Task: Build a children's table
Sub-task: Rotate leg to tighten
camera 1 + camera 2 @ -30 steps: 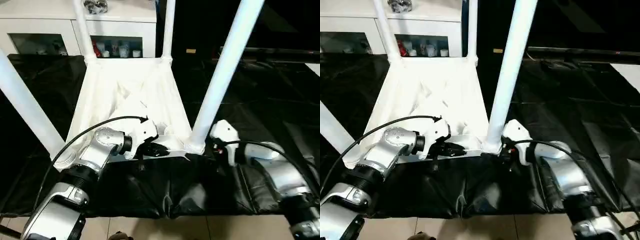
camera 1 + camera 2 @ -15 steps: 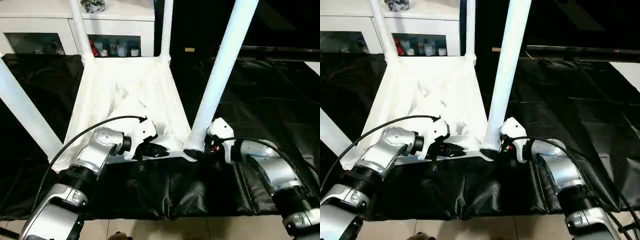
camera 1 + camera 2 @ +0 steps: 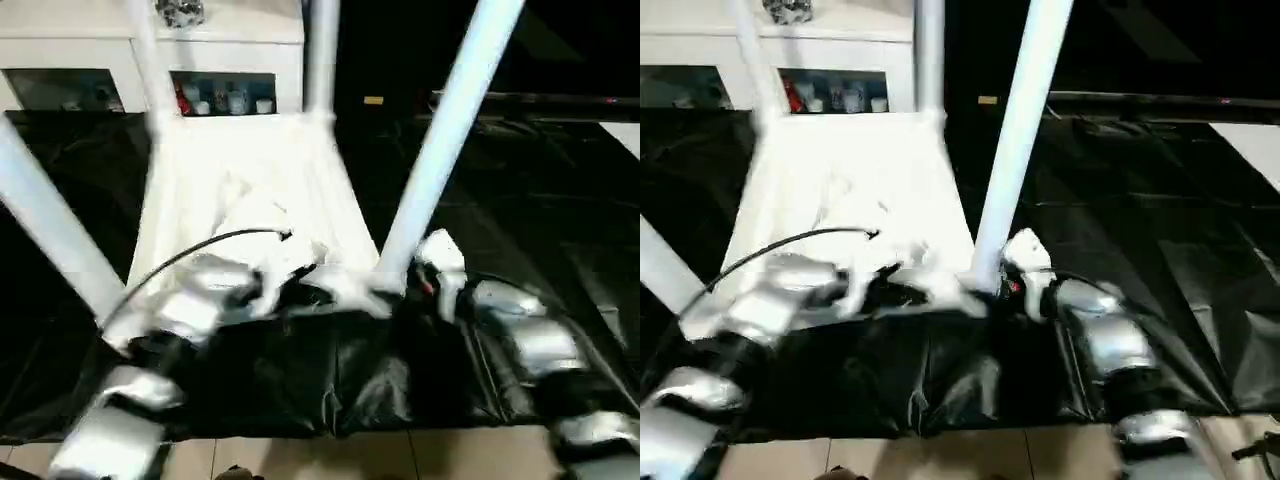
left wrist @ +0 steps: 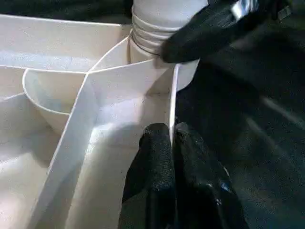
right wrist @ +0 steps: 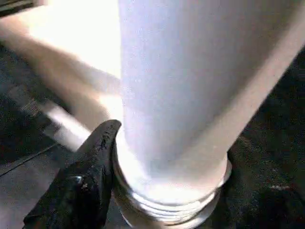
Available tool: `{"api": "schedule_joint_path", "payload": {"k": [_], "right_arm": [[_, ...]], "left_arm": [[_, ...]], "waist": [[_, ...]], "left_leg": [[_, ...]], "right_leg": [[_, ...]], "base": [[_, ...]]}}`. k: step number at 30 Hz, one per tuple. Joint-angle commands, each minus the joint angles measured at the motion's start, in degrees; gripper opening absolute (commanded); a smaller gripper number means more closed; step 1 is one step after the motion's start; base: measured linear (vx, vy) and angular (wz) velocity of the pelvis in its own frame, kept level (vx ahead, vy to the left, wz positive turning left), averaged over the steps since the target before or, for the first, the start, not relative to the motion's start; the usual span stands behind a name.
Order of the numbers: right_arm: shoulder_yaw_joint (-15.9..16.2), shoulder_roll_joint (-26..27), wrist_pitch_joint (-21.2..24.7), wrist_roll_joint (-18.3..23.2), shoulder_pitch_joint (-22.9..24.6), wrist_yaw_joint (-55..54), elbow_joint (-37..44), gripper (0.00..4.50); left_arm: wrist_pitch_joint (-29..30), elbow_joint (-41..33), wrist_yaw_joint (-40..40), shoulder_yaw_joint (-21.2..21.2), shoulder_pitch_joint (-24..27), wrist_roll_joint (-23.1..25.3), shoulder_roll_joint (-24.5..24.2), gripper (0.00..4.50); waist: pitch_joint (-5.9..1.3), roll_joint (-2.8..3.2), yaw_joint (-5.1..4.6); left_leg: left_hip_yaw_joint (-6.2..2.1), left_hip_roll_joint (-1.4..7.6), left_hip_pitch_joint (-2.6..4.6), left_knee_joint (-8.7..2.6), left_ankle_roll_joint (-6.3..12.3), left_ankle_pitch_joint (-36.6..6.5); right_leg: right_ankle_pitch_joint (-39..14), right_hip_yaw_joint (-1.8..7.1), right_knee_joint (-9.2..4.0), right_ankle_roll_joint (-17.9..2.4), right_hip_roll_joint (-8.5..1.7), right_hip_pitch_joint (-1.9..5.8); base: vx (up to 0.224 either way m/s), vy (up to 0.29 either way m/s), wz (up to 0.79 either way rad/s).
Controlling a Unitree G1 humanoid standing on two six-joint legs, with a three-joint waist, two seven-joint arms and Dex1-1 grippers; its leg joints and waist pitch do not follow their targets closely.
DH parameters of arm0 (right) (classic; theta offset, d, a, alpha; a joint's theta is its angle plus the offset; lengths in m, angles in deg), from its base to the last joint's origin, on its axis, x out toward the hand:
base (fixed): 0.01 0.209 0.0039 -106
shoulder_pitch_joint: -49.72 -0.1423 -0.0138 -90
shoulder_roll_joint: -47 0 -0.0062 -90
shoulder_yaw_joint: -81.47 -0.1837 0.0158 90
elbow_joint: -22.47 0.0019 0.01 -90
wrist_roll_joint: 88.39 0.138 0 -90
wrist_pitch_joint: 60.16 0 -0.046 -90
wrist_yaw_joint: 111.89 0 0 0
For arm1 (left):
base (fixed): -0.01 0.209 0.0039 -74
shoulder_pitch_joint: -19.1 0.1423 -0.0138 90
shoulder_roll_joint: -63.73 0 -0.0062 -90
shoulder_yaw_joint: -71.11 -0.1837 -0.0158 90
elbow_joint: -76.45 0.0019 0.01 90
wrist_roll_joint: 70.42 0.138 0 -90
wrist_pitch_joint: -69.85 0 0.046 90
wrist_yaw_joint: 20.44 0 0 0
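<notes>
On the black work table (image 3: 560, 200) the white table top (image 3: 240, 170) lay upside down, four legs up. Left gripper (image 4: 170, 143) pinched its near rim; right gripper (image 5: 162, 157) hugged the near right leg (image 3: 445, 140) base. Best to hold firm and press squarely.

Both head views are smeared by motion blur: the forearms (image 3: 190, 300) and the table (image 3: 240, 190) lose their edges, and the legs (image 3: 445, 140) streak softly. Light falls from above and glares on the white underside, washing out its ribs, while the black surface (image 3: 520, 190) stays dim with faint sheen on its creases. The left wrist view is fairly sharp, with soft shadows between ribs. The right wrist view is blurred, the underside (image 5: 190, 86) overexposed near the upper edge.
</notes>
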Motion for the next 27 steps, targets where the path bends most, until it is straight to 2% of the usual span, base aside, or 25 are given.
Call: {"api": "schedule_joint_path", "payload": {"k": [1,2,4,5,8,9,11,13,14,16,17,18,20,22,27], "right_arm": [[1.69,4.51,0.82,-1.24,-0.45,-5.79,-1.68,2.74],[1.64,6.43,0.86,-1.65,-0.79,-8.68,-2.21,2.74],[1.73,9.47,0.84,-1.98,-1.76,-12.16,-3.28,2.74],[1.76,10.65,0.70,-2.03,-2.23,-13.32,-3.79,2.74],[3.18,13.15,-2.06,-2.38,-2.81,-10.90,-3.36,2.74],[3.35,13.12,-2.35,-2.42,-2.70,-10.28,-3.16,2.74],[2.90,12.86,-1.88,-1.44,-2.36,-8.55,-2.54,3.44],[2.15,11.27,-0.94,0.18,-1.65,-5.56,-1.08,3.44],[2.22,10.51,-1.02,0.00,-1.37,-4.76,-0.63,3.52],[2.51,9.51,-1.45,-0.52,-1.18,-3.92,-0.41,3.89],[2.71,6.57,-1.88,-0.72,-0.79,-0.43,-0.11,3.89],[2.72,6.52,-1.89,-0.73,-0.78,-0.37,-0.11,3.89],[2.70,4.24,-2.19,-0.63,-0.57,2.49,-0.02,3.89],[2.68,2.26,-2.19,-0.26,-0.44,5.45,0.17,3.89],[4.32,-2.77,-1.60,0.62,0.41,16.37,2.44,3.89]], "left_arm": [[1.54,1.83,6.79,0.97,-1.08,-0.84,4.86,0.00],[1.85,2.46,8.74,1.03,-1.63,-0.71,6.55,0.00],[1.69,3.76,11.49,0.68,-2.48,-0.03,8.78,0.00],[1.37,4.29,12.32,0.41,-2.74,0.36,9.41,0.00],[0.16,4.85,11.72,-0.84,-2.64,1.50,9.42,0.00],[0.03,4.66,11.34,-0.80,-2.49,1.44,9.23,0.00],[-0.75,4.15,10.23,-0.70,-2.06,1.29,8.50,0.00],[-2.37,3.27,7.80,-0.45,-1.26,0.75,6.82,0.00],[-2.99,3.11,7.02,-0.29,-1.00,0.69,6.28,0.00],[-3.90,3.10,5.93,-0.13,-0.77,0.55,5.69,0.00],[-5.26,2.27,2.32,0.05,0.04,-0.32,3.85,0.00],[-5.28,2.25,2.25,0.05,0.06,-0.34,3.81,0.00],[-5.69,1.16,-0.97,0.15,0.78,-1.23,2.29,0.00],[-5.37,-0.08,-4.08,0.17,1.48,-2.10,0.83,0.00],[-6.34,-1.97,-12.41,-0.33,2.82,-3.79,-2.73,0.00]], "waist": [[-3.41,-0.78,0.21],[-3.19,-0.28,0.12],[-3.26,-0.57,-0.07],[-3.26,-0.12,-0.07],[-3.37,-0.05,-0.18],[-3.39,-0.25,-0.22],[-3.38,-0.34,-0.17],[-3.35,-0.42,-0.19],[-3.33,-0.52,-0.31],[-3.42,-0.57,-0.30],[-3.42,-0.77,-0.34],[-3.43,-0.86,-0.11],[-3.38,-0.88,-0.18],[-3.44,-0.81,-0.16],[-3.53,-0.54,0.50]], "left_leg": [[-1.37,1.84,0.72,-4.16,0.42,-15.68],[-1.30,1.75,1.00,-4.13,0.38,-16.59],[-1.49,1.54,0.84,-4.20,0.25,-17.20],[-1.58,1.57,0.98,-4.28,0.21,-17.49],[-1.70,1.58,0.85,-4.43,0.60,-18.45],[-1.66,1.61,0.86,-4.43,0.79,-18.55],[-1.67,1.57,0.78,-4.45,1.19,-18.32],[-1.64,1.57,0.75,-4.45,1.63,-18.56],[-1.74,1.60,0.42,-4.57,1.80,-18.13],[-1.55,1.56,0.66,-4.41,2.05,-17.26],[-1.52,1.57,0.52,-4.42,2.16,-16.79],[-1.56,1.58,0.37,-4.39,2.61,-16.19],[-1.47,1.66,0.27,-4.42,2.87,-15.56],[-1.52,1.76,0.32,-4.47,2.88,-15.19],[-1.32,2.18,0.52,-4.49,3.33,-14.38]], "right_leg": [[-24.44,2.38,-5.57,-9.25,-4.29,2.25],[-26.06,2.45,-5.96,-8.72,-4.18,1.76],[-29.19,2.22,-6.27,-7.27,-4.22,2.04],[-29.81,2.25,-6.46,-6.68,-4.19,1.77],[-28.87,2.20,-6.53,-6.39,-4.09,1.85],[-28.10,2.26,-6.46,-6.52,-4.03,1.80],[-28.06,2.26,-6.39,-6.72,-4.12,1.85],[-28.57,2.26,-6.54,-6.59,-4.17,1.84],[-28.49,2.27,-6.38,-6.41,-4.21,2.05],[-28.10,2.39,-6.41,-6.54,-4.19,1.84],[-27.88,2.41,-6.36,-6.63,-4.20,1.93],[-27.75,2.37,-6.28,-6.56,-4.27,2.15],[-27.09,2.44,-6.21,-6.72,-4.25,2.03],[-26.83,2.39,-6.09,-7.11,-4.31,2.12],[-21.81,2.60,-5.46,-9.32,-4.13,2.05]], "base": [[0.000,0.000,0.00],[0.000,0.000,0.00],[0.000,0.000,0.00],[0.000,0.000,0.00],[0.000,0.000,0.00],[0.000,0.000,0.00],[0.000,0.000,0.00],[0.000,0.000,0.00],[0.000,0.000,0.00],[0.000,0.000,0.00],[0.000,0.000,0.00],[0.000,0.000,0.00],[0.000,0.000,0.00],[0.000,0.000,0.00],[0.000,0.000,0.00]]}}
